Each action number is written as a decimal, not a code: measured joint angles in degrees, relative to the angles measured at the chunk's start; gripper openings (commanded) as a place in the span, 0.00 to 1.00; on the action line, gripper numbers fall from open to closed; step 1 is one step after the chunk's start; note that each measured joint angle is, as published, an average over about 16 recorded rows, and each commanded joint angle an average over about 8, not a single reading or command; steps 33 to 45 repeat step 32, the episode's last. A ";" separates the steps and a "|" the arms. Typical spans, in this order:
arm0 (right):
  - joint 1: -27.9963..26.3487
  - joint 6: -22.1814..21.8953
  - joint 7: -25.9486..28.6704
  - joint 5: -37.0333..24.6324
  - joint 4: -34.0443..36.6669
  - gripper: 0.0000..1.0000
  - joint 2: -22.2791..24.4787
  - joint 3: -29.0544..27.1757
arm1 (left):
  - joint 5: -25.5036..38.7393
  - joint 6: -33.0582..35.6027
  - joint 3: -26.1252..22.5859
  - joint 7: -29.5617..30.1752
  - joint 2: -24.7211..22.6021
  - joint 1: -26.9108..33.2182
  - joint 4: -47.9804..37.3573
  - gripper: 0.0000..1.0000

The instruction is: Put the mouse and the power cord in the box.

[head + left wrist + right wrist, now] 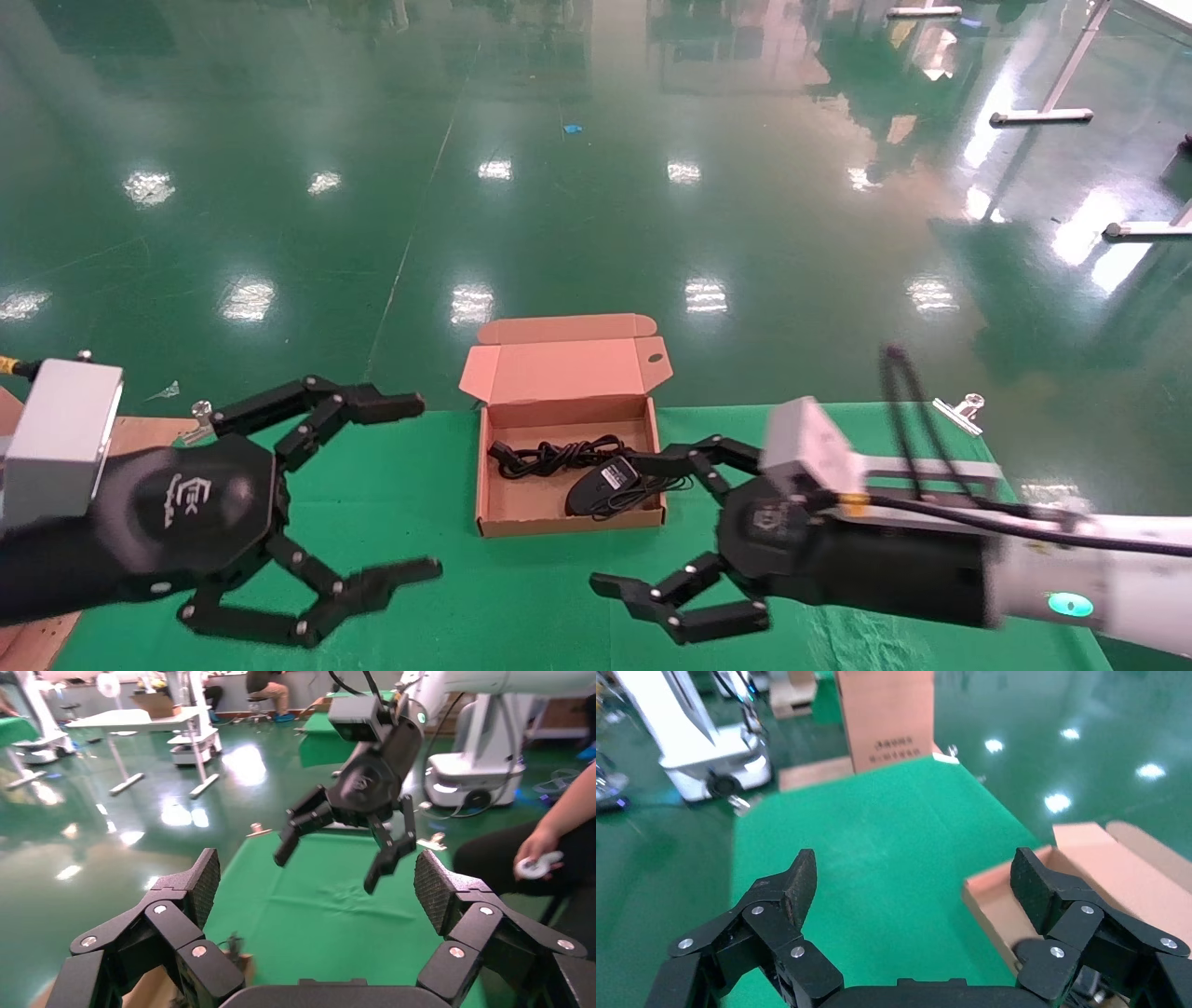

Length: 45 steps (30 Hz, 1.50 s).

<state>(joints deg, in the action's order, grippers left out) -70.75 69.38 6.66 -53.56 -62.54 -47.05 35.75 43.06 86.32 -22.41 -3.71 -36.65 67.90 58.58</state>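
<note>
Green glossy floor (596, 186) fills the background, with reflected ceiling lights; other robot bases and white tables stand far off in the wrist views. Work surface: a table under a green cloth (419, 503), clipped at its far edge.

Right arm reaches in from the right edge, and the right gripper (643, 522) hangs over the cloth just beside the box's right wall, jaws spread wide and empty. One finger (670, 461) stands just over the right wall near the mouse. Judgement: an open, empty tool this close to the box fits a release just made or a last nudge.

Left gripper (410, 489) is level with it over the left half of the cloth, well apart from the box, also spread wide, holding nothing. It is moving.

The box (484, 485) sits at the middle of the far edge, lid hinged back and standing up behind it so the tray is open from above.

The power cord (549, 457) lies bundled along the tray's far side.

The mouse (603, 485) rests label-up in the near right part, against or partly over the near wall; I cannot tell which. Its thin cable trails partly out over the right wall.

Judgement: both items appear in; task near complete.
</note>
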 measured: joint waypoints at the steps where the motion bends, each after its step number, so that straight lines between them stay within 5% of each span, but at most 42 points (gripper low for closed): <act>1: 0.55 0.97 0.24 0.70 -0.66 1.00 0.72 -1.18 | -0.09 -0.05 0.49 1.11 0.13 -0.49 1.16 1.00; 20: 9.47 16.81 4.12 12.06 -11.36 1.00 12.35 -20.34 | -1.26 -0.62 6.62 14.74 1.69 -6.56 15.72 1.00; 45: 10.14 17.91 4.35 12.90 -12.12 1.00 13.17 -21.68 | -1.31 -0.63 6.70 14.83 1.72 -6.63 15.90 1.00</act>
